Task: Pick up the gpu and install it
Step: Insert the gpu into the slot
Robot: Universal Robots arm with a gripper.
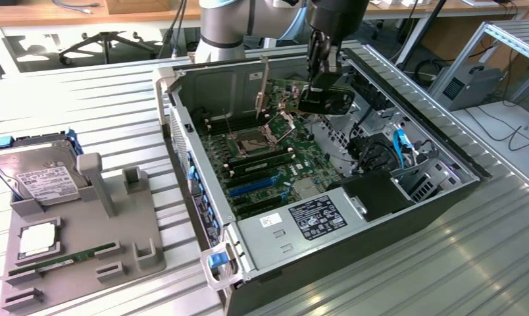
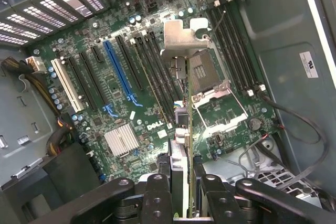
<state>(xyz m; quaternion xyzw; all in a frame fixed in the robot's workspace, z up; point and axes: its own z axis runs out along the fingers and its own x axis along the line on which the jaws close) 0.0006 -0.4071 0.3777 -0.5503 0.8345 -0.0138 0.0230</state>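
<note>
GPU (image 2: 181, 148) is held edge-on between the two fingers of the gripper (image 2: 184, 179), which are closed against its flat faces. A slatted metal table (image 1: 475, 263) is seen beneath everything. On it an open computer case (image 1: 172, 125) is laid on its side, and the arm (image 1: 222, 26) is extended down into it. A grey tray (image 1: 115, 230) is set on the table at the exterior view's left, well apart from the gripper (image 1: 324, 99). The motherboard (image 2: 131, 93) is exposed on the case floor. A silver hard drive (image 1: 38, 176) is rested at the tray's far end. Inside the case the card is carried over the motherboard, turned at a slant to the long dark slots and just beside the open processor socket (image 2: 202, 72). Its silver bracket (image 2: 181, 38) is at the end away from the fingers. Whether the card's lower edge is touching the board cannot be told. A blue slot (image 2: 118, 72) and a white slot (image 2: 67, 85) are seen unfilled to one side. A green memory stick (image 1: 62, 259) is laid near the tray's front edge.
</note>
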